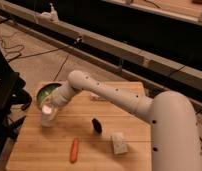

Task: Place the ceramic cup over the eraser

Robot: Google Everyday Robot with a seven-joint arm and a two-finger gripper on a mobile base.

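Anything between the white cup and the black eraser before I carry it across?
Nothing visible. The claw is at the small white ceramic cup; the wooden tabletop between it and the small black eraser is bare. The orange carrot lies nearer the camera, off that line.
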